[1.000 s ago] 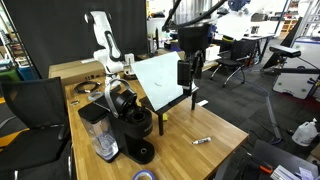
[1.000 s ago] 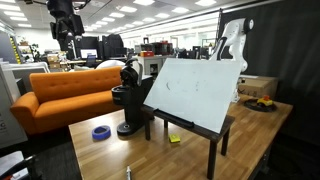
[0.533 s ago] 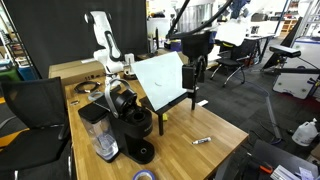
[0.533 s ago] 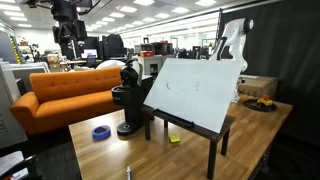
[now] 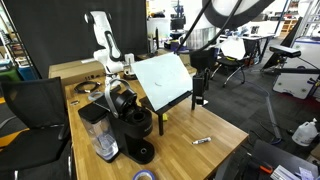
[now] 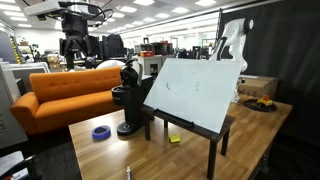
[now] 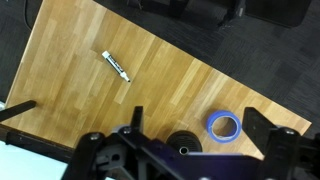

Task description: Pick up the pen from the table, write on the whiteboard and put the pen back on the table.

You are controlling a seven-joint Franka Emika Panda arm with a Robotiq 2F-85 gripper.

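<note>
My end effector (image 5: 199, 96) hangs high, wide open and empty. The pen (image 7: 115, 66) lies near the surface's (image 7: 175, 85) edge, bare wood around it, apart from the whiteboard (image 5: 165, 80).

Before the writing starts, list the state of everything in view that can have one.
pen: lying flat on the table, not held.
whiteboard: tilted on its stand.
gripper: open, empty, raised in the air.
tape roll: lying flat on the table.
</note>
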